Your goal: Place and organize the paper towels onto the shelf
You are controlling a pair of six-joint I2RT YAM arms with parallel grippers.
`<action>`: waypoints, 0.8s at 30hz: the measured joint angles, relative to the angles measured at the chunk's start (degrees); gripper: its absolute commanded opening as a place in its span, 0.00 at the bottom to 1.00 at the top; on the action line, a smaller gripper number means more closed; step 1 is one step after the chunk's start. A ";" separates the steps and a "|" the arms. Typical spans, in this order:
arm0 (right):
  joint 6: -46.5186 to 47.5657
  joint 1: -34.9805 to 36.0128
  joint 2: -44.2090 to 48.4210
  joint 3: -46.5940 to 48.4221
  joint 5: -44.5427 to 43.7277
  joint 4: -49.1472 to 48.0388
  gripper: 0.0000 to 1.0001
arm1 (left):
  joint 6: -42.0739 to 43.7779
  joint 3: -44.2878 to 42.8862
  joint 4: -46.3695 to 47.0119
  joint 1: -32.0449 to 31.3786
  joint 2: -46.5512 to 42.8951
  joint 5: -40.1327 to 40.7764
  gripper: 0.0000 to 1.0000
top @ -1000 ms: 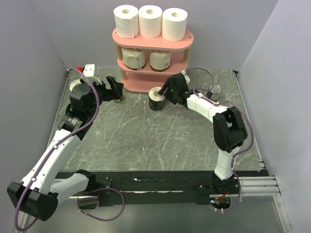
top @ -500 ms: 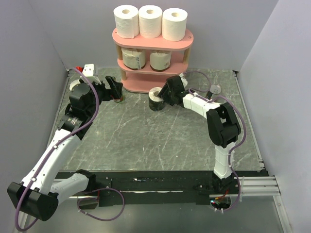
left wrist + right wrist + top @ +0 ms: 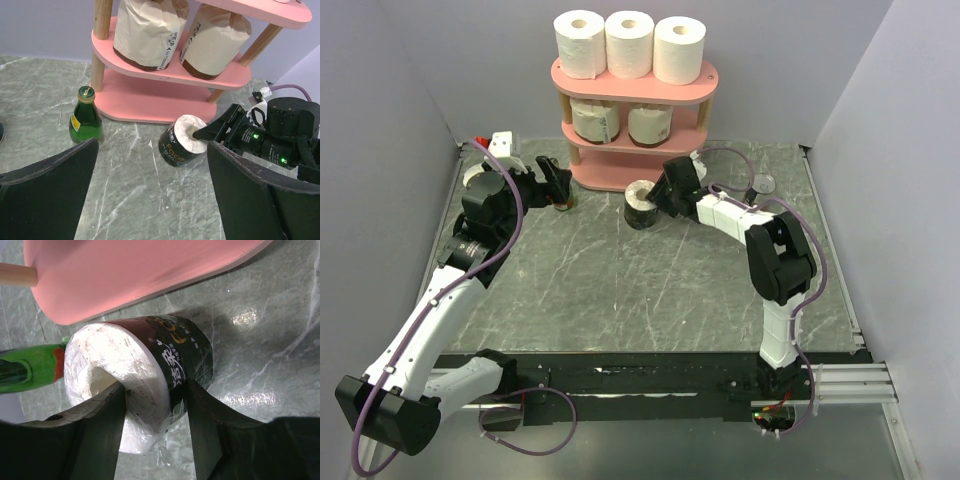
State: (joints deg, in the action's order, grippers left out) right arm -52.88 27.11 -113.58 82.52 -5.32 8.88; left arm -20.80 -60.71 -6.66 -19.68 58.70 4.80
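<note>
Stock as it stands:

- Shelf [image 3: 630,92]: pink, three tiers, at the far side of the table [image 3: 620,290].
- White rolls [image 3: 629,43]: three, upright in a row on the top tier.
- Cream rolls [image 3: 595,120]: two, side by side on the middle tier.
- Banded roll [image 3: 170,365]: one, dark label, on the table just in front of the bottom tier, off the shelf. It stands upright.
- Right gripper [image 3: 658,196]: yours to watch. It is closed on the banded roll's wall, with one finger down the hollow core and the other pressed on the label outside.
- Left gripper [image 3: 560,186]: spread wide and holding nothing, hanging over the table left of the shelf.
- Bottle [image 3: 86,116]: green glass, upright, beside the shelf's left post, near your left gripper.
- Can [image 3: 761,184]: small, on the table right of the shelf.
</note>
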 measured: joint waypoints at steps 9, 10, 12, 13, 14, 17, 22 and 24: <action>-1.09 -1.68 5.31 -7.23 -1.99 -2.51 0.47 | -0.07 0.00 0.02 0.13 0.00 -0.02 0.96; -1.31 -2.25 6.40 -8.31 -2.67 -2.49 0.47 | -0.07 0.00 0.00 0.13 0.00 -0.02 0.96; -1.57 -3.19 7.85 -9.42 -3.67 -2.56 0.47 | -0.07 0.00 0.00 0.15 0.00 -0.02 0.96; -1.88 -3.69 8.63 -10.12 -4.22 -3.13 0.47 | -0.07 0.00 0.00 0.17 0.00 -0.04 0.96; -2.25 -4.17 9.35 -10.84 -4.79 -3.63 0.47 | -0.07 0.00 0.02 0.17 0.00 -0.04 0.96; -3.72 -5.38 10.86 -12.57 -6.38 -5.29 0.47 | -0.07 0.00 0.00 0.22 0.00 -0.04 0.96; -6.99 -6.56 10.93 -12.85 -8.81 -7.87 0.47 | -0.09 0.00 0.00 0.22 0.00 -0.04 0.96; -8.20 -6.82 10.93 -12.85 -9.16 -9.31 0.47 | -0.11 0.00 0.00 0.22 0.00 -0.04 0.96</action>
State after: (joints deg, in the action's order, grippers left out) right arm -61.08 20.29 -102.65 69.67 -14.48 -0.43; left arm -20.91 -60.71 -6.66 -19.46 58.70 4.75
